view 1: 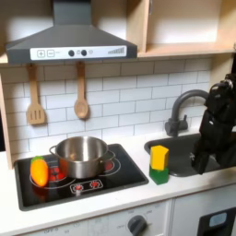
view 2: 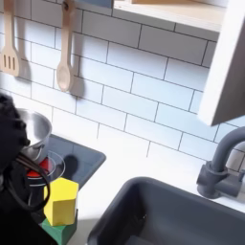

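In the first exterior view my black arm (view 1: 218, 115) hangs at the right over the dark sink (view 1: 184, 147), with the gripper (view 1: 202, 162) pointing down near the sink's right side. Its jaws are too dark to read and nothing shows between them. Nearest to it is a yellow block on a green base (view 1: 159, 163), standing on the counter between sink and stove; it also appears low in the second exterior view (view 2: 62, 204). A black part of the arm with cables (view 2: 13, 158) covers the second exterior view's left edge.
A steel pot (view 1: 81, 155) sits on the black stove (view 1: 111, 181), with an orange-yellow toy (view 1: 39, 171) at its left. A grey faucet (view 1: 184, 103) rises behind the sink. A wooden spatula (view 1: 35, 101) and spoon (view 1: 81, 97) hang on the tiled wall under the hood.
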